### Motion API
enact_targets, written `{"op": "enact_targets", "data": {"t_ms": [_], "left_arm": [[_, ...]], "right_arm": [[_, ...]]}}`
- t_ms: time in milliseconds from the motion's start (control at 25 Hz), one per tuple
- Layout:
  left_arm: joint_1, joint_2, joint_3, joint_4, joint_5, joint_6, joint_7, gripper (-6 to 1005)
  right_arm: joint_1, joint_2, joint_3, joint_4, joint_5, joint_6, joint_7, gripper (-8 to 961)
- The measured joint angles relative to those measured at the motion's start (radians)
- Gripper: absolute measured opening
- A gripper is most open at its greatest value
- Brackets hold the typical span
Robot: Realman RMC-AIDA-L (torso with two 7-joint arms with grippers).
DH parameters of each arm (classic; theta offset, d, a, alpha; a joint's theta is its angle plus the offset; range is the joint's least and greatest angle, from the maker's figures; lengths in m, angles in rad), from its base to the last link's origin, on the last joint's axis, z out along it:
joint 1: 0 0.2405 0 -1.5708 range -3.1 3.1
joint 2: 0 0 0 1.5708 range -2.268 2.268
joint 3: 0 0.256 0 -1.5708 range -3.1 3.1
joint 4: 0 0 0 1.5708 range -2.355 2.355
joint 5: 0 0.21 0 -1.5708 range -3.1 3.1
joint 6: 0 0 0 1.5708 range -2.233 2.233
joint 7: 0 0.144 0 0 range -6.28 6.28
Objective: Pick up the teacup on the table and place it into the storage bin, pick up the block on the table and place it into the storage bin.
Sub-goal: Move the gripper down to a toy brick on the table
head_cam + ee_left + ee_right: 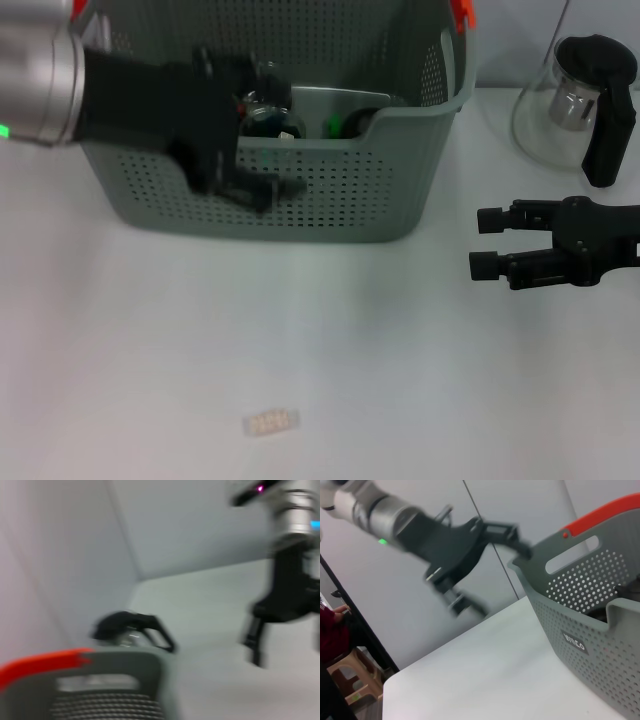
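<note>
Storage bin, grey-green perforated plastic point(330, 200) | we note orange handle clip point(463, 10) | left gripper point(262, 190) at its front wall, empty, fingers parted | right gripper point(484, 243) open.

A glass teapot point(578, 105) with a black lid and handle stands on the white table point(400, 350).

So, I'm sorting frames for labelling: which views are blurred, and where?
Head view: the left gripper in front of the storage bin is smeared, while the right gripper and the block are fairly crisp. Left wrist view: blurred throughout, including the glass pot. Right wrist view: bin sharp, left gripper streaked.
</note>
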Motion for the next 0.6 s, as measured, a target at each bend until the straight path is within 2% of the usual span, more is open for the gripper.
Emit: {"op": "enact_targets", "data": {"t_ms": [200,320,360,400,600], "left_arm": [[0.047,0.0,0.085,0.024,0.015,0.077,-0.04,948],[0.069,-0.002,0.206,0.08,0.126,0.107,-0.15,947],[0.069,-0.002,0.206,0.08,0.126,0.107,-0.15,947],[0.071,-0.004,0.249,0.085,0.161,0.112,-0.184,947],[0.057,-0.008,0.436,0.048,0.249,0.106,-0.332,947]], "right_arm": [[0.0,0.0,0.0,-0.002,0.0,0.002,0.006,939],[0.0,0.0,0.001,-0.002,0.0,0.003,0.013,939],[-0.001,0.0,0.001,-0.003,0.0,0.004,0.016,939],[-0.001,0.0,0.001,-0.003,0.0,0.006,0.018,939],[-0.001,-0.001,0.001,-0.001,0.001,0.01,0.02,939]]}}
